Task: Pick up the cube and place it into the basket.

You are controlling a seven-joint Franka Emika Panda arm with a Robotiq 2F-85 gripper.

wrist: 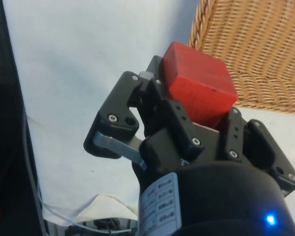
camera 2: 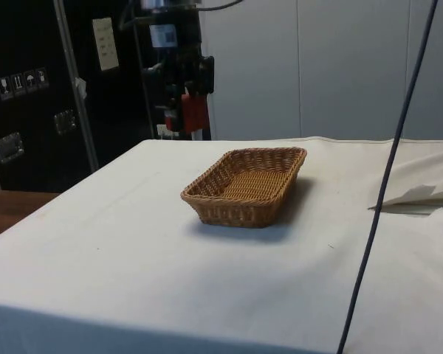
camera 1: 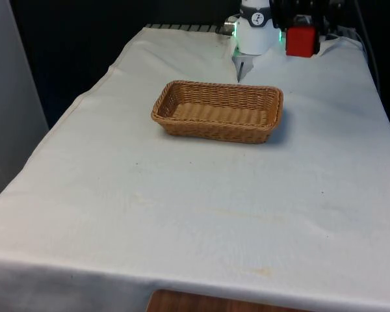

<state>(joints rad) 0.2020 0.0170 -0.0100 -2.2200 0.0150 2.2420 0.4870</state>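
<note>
One white cloth covers the whole worktop, and its near part is bare, with a few small marks and soft folds. A strip of brown wood peeks out under the near edge of the cloth in the front view. Farther back sits a brown woven basket, long and shallow, flat on the cloth. Its inside looks bare in the front view and in the side view. In the side view a dark cable hangs down in front of the worktop, and a fold of cloth sticks up on that view's right. Past the basket, at the far end of the worktop, the black hand hangs in the air, well above the cloth. Its two fingers are closed tight on a red cube, one on each side. In the wrist view the red cube sticks out past the hand, and the basket's woven rim lies just beyond it, lower down. In the side view the cube is up high and behind the basket, not over it. The cube is not touching the basket or the cloth. The white base of the arm stands at the far edge, just to the front view's left of the cube.
</note>
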